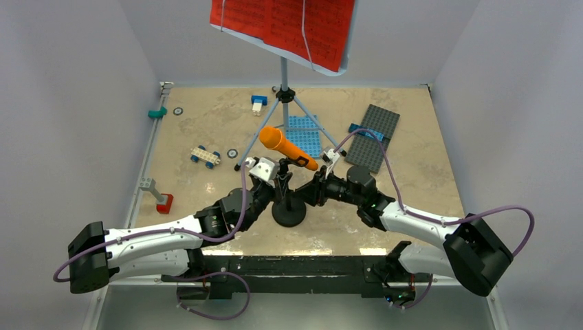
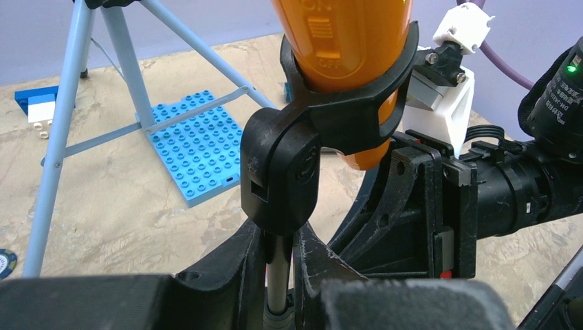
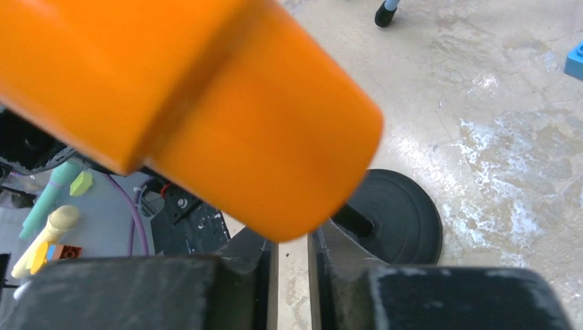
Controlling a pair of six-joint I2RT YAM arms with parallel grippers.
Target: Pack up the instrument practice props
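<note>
**lurker_42:** Sandy marbled surface [image 1: 426,199], plain grey walls all round. The mic [image 1: 287,147] sits tilted in the clip of its little black stand [image 1: 289,214], dead centre and close to the arms, with its head toward the far left.

**brickfan:** What are the fingers up to?

**lurker_42:** The left fingers [image 2: 223,275] are clamped on the stand's thin pole, just under the clip joint. The right fingers [image 3: 240,271] are nearly together with only a thin slit between them. I can't see anything in it, and they're right below the mic's butt end.

**brickfan:** And the other stuff?

**lurker_42:** The music stand [image 1: 284,75] is upright behind the mic, toward the back wall, with red pages [image 1: 275,20] on top. A blue plate [image 1: 306,136] lies between its legs, and a grey plate [image 1: 375,134] is just to the right. A little car [image 1: 205,156] is off to the left.
</note>
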